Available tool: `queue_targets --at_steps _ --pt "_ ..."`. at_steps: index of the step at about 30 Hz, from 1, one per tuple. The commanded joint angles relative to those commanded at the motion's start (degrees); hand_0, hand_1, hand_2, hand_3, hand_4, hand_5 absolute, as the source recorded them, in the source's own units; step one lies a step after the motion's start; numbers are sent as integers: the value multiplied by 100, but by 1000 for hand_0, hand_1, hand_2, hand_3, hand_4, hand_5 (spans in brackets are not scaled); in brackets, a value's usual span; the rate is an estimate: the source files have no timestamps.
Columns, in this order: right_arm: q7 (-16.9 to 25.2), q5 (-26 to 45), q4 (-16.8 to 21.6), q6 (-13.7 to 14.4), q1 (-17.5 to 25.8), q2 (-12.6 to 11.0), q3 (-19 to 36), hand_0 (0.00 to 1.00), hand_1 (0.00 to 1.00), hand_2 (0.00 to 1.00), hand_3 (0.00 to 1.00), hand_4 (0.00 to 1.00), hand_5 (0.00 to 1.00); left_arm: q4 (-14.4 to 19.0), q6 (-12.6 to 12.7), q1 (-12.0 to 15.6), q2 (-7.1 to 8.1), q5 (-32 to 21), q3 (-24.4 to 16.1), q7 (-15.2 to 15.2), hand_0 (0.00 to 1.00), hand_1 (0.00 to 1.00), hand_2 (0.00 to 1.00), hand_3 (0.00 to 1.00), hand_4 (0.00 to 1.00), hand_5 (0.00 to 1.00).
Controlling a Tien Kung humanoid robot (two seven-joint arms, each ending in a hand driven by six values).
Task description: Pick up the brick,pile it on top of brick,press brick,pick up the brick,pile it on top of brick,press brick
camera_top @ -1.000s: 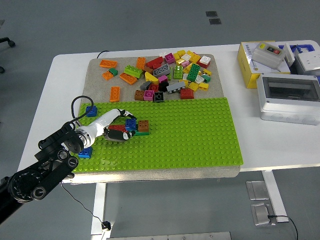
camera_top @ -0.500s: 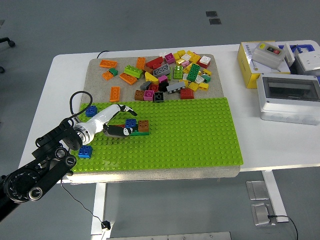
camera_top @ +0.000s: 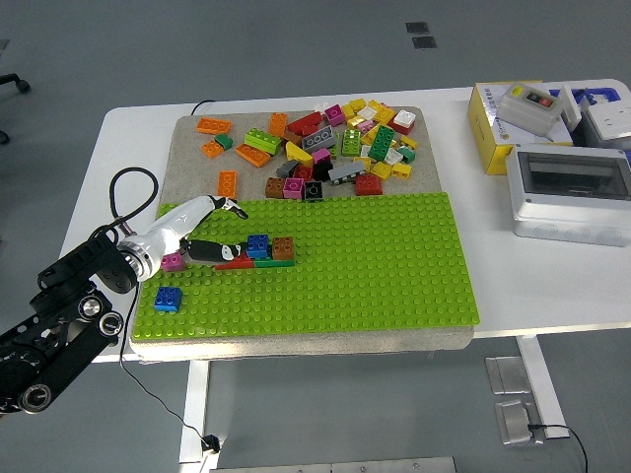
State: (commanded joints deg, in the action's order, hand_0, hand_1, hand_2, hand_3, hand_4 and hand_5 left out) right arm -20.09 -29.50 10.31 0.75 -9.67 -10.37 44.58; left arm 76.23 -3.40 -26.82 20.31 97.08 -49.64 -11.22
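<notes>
A small cluster of bricks sits on the left part of the green baseplate (camera_top: 375, 256): a blue brick (camera_top: 258, 243) and a brown brick (camera_top: 283, 246) side by side, with a red piece (camera_top: 235, 263) and a green strip (camera_top: 274, 263) at their front. My left hand (camera_top: 219, 229) is just left of the cluster, fingers spread and holding nothing; its dark fingertips (camera_top: 219, 248) lie close to the blue brick. A lone blue brick (camera_top: 168, 298) stands near the plate's front left corner. A magenta brick (camera_top: 174, 261) shows beside my wrist.
A heap of loose mixed-colour bricks (camera_top: 340, 143) lies on the grey mat (camera_top: 192, 123) behind the plate, with orange bricks (camera_top: 214, 125) at the far left. A yellow box (camera_top: 493, 123) and a grey lidded case (camera_top: 570, 192) stand at the right.
My left arm has drawn back to the left, off the brick cluster, and its fingers have spread. The magenta brick by the wrist has come into sight.
</notes>
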Motion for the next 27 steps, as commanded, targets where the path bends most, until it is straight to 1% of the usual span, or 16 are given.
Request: queue_targets --at_steps 3,4,6,14,15,27 --pt "-8 -28 0 0 8 2 34 729 662 643 833 648 998 45 -21 52 44 31 35 -41 998 956 933 702 792 438" --pt "-13 -42 0 -1 10 4 47 727 662 643 833 647 998 52 -28 67 50 42 59 -52 998 958 935 693 800 471" --pt "-19 -58 0 -2 13 6 63 727 662 643 833 647 998 59 -35 78 47 57 89 -58 998 958 935 693 800 471" --pt "-25 -97 0 1 20 13 99 730 661 642 830 647 998 87 -19 81 -13 90 190 -41 998 964 936 692 802 481" --pt "-24 -97 0 1 19 13 99 730 660 642 830 647 998 79 -18 78 -20 89 194 -39 998 964 937 691 788 495" --pt "-7 -86 0 4 -10 17 78 730 660 641 830 649 998 -105 -3 32 -118 62 216 -19 998 964 938 690 798 494"
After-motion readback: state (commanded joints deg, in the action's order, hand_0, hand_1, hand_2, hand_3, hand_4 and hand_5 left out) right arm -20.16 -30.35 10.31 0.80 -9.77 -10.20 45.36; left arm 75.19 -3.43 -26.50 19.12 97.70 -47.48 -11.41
